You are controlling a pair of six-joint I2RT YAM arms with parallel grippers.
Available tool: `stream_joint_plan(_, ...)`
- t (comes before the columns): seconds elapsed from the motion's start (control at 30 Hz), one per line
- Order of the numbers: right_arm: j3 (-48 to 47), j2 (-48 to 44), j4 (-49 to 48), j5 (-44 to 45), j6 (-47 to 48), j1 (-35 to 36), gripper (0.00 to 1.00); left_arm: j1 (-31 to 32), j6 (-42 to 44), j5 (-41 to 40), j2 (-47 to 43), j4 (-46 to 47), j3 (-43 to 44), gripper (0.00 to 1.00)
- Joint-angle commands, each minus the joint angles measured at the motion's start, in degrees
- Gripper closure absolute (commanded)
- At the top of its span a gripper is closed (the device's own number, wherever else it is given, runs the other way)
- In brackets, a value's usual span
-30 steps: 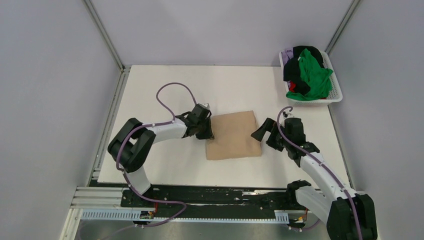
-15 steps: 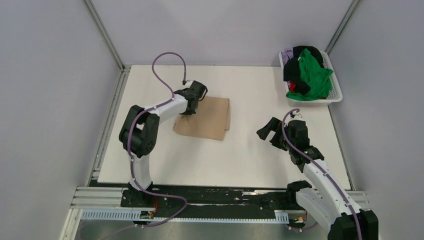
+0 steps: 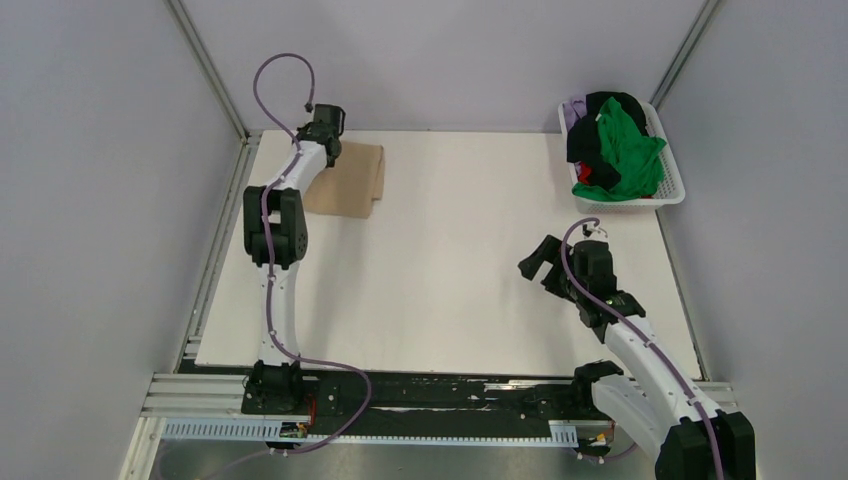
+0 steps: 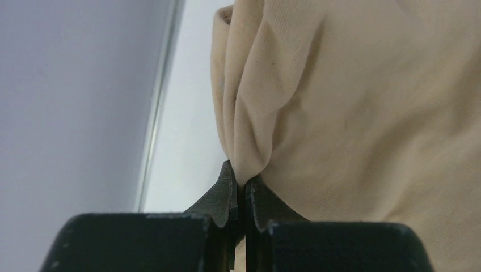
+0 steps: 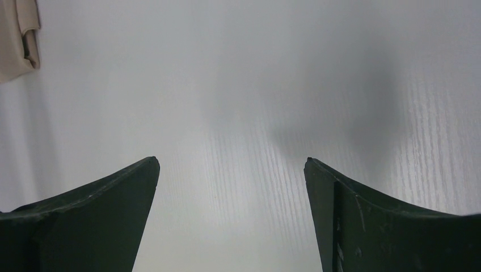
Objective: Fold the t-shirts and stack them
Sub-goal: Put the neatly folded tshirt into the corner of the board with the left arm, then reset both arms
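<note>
The folded tan-beige t-shirt (image 3: 350,180) lies at the table's far left corner. My left gripper (image 3: 330,150) is stretched out to it and is shut on a pinch of its edge; the left wrist view shows the tan cloth (image 4: 351,102) bunched between the closed fingertips (image 4: 244,180). My right gripper (image 3: 533,262) is open and empty over bare table at the right; its wrist view shows the spread fingers (image 5: 96,215) and a corner of the tan shirt (image 5: 20,39). The green (image 3: 628,150), black (image 3: 600,125), red (image 3: 585,173) and pale purple (image 3: 574,108) t-shirts lie heaped in the basket.
The white latticed plastic basket (image 3: 670,192) stands at the far right corner of the white table (image 3: 450,290). Grey walls close in the left, back and right sides. The left arm's purple cable (image 3: 275,75) loops above the far left corner.
My left gripper has dragged the folded tan t-shirt from the table's middle to the far left corner, the arm stretching out. The right gripper has drawn back slightly and stays open.
</note>
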State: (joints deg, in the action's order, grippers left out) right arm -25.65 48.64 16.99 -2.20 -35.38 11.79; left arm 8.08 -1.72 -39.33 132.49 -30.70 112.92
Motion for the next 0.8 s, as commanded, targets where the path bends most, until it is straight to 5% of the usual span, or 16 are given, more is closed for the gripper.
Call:
stream_joint_plan(0.0, 0.3, -0.8, -1.6, 4.2, 1.2, -0.3, 0.00, -3.7, 10.4, -1.0, 7.7, 0.2, 15.1, 1.00)
stream_joint_plan(0.13, 0.1, -0.9, -1.8, 5.4, 1.0, -0.2, 0.00, -5.5, 15.3, -1.7, 13.3, -0.6, 22.9, 1.00)
stream_joint_plan(0.37, 0.6, -1.5, -3.3, 5.4, 1.3, -0.3, 0.00, -7.5, 18.7, -3.6, 14.9, 4.1, 24.1, 0.95)
stream_joint_plan(0.43, 0.6, -1.4, -3.7, 4.5, 1.4, -0.2, 0.00, -7.8, 20.1, -5.3, 15.3, 5.6, 24.7, 0.71)
stream_joint_plan(0.47, 0.6, -1.3, -3.8, 4.4, 1.3, -0.3, 0.00, -7.9, 21.0, -6.1, 15.7, 6.9, 25.2, 0.45)
stream_joint_plan(0.5, 0.7, -1.3, -3.9, 4.5, 1.3, -0.3, 0.00, -7.9, 21.4, -7.8, 15.8, 7.5, 25.8, 0.28)
stream_joint_plan(0.57, 0.6, -1.3, -3.9, 4.4, 1.3, -0.2, 0.00, -7.9, 22.3, -9.1, 15.4, 8.8, 26.6, 0.10)
stream_joint_plan(0.63, 0.5, -1.4, -3.9, 3.7, 1.3, -0.3, 0.00, -7.9, 20.0, -9.7, 14.3, 7.9, 27.4, 0.01)
stream_joint_plan(0.77, 0.4, -2.1, -3.8, 1.6, 1.3, -0.3, 0.00, -7.8, 9.6, -5.5, 9.1, 0.6, 26.9, 0.00)
